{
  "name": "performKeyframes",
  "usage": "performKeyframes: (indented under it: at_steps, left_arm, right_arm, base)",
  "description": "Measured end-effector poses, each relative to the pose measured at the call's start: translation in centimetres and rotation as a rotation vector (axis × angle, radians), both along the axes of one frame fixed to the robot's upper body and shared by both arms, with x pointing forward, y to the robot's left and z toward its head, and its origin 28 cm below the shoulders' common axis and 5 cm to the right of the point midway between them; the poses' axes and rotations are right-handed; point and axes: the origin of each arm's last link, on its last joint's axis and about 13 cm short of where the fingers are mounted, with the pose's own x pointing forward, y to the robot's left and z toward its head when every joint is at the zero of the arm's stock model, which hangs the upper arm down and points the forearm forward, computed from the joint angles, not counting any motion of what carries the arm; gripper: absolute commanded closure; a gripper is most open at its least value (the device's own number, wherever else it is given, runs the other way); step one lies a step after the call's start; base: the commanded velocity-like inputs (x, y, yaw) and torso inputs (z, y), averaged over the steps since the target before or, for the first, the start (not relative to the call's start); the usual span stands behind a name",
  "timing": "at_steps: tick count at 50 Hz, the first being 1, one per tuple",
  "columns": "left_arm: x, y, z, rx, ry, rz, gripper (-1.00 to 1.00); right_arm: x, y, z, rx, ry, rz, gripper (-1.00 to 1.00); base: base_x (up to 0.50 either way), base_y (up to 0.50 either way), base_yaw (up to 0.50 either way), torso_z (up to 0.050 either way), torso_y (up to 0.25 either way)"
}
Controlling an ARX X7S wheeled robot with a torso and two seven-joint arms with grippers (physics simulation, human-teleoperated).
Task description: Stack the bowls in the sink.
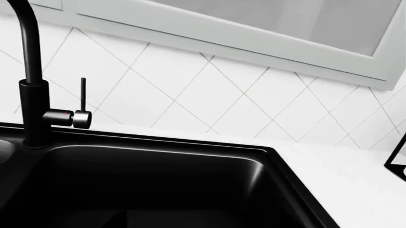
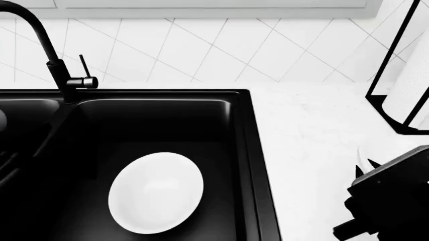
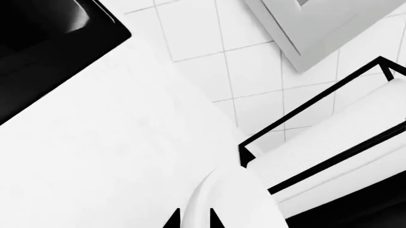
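A glossy white bowl (image 2: 155,193) lies on the floor of the black sink's (image 2: 249,150) right basin. My right gripper (image 3: 193,221) is over the white counter to the right of the sink, and also shows in the head view (image 2: 365,168). Its two black fingertips stand on either side of the rim of a second white bowl (image 3: 238,204), close against it. That bowl hardly shows against the counter in the head view. The left wrist view looks into the sink's (image 1: 190,145) dark right basin. The left gripper's fingertips show faintly at the bottom edge of that view.
A black gooseneck faucet (image 2: 60,65) stands at the sink's back edge, also in the left wrist view (image 1: 35,95). A paper-towel roll in a black holder (image 2: 402,95) stands at the counter's back right, close to the held bowl (image 3: 330,142). A tiled wall is behind.
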Motion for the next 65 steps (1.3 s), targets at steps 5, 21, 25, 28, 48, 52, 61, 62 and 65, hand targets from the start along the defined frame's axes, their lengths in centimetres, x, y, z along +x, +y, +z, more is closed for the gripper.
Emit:
performKeyframes:
  at_steps: [5,21,25,28,48,52,61,62,65]
  left_arm:
    - [0.0,0.0,0.0,0.001,-0.001,0.002,-1.00]
    - [-0.1,0.1,0.4,0.008,-0.011,0.019,-1.00]
    - [-0.1,0.1,0.6,0.010,-0.017,0.029,-1.00]
    - [-0.2,0.2,0.7,0.012,-0.021,0.036,-1.00]
    - [-0.5,0.6,1.5,0.013,-0.055,0.084,-1.00]
    - [-0.5,0.7,1.6,0.012,-0.062,0.092,-1.00]
    - [-0.8,0.7,1.9,0.011,-0.075,0.102,-1.00]
    - [-0.8,0.8,1.9,0.011,-0.076,0.103,-1.00]
    - [-0.9,0.8,2.0,0.010,-0.079,0.106,-1.00]
  right_arm:
    - [-0.1,0.2,0.2,-0.004,-0.017,0.039,1.00]
    - [0.5,0.6,0.9,-0.045,-0.085,0.171,1.00]
    - [0.7,0.8,1.0,-0.060,-0.103,0.211,1.00]
    - [0.9,0.9,1.0,-0.070,-0.113,0.241,1.00]
    - [1.9,1.8,2.3,-0.128,-0.161,0.419,1.00]
    - [2.1,2.0,2.6,-0.140,-0.175,0.455,1.00]
    - [2.7,2.5,3.9,-0.158,-0.213,0.530,1.00]
    - [2.8,2.6,4.0,-0.160,-0.217,0.537,1.00]
    - [3.1,2.8,4.6,-0.163,-0.229,0.559,1.00]
  base:
    - [0.00,0.00,0.00,0.000,0.000]
    - [0.00,0.00,0.00,0.000,0.000]
    - [0.00,0.00,0.00,0.000,0.000]
    - [0.00,0.00,0.00,0.000,0.000]
    - [0.00,0.00,0.00,0.000,0.000]
    - [0.00,0.00,0.00,0.000,0.000]
    - [0.00,0.00,0.00,0.000,0.000]
    - [0.00,0.00,0.00,0.000,0.000]
    - [0.00,0.00,0.00,0.000,0.000]
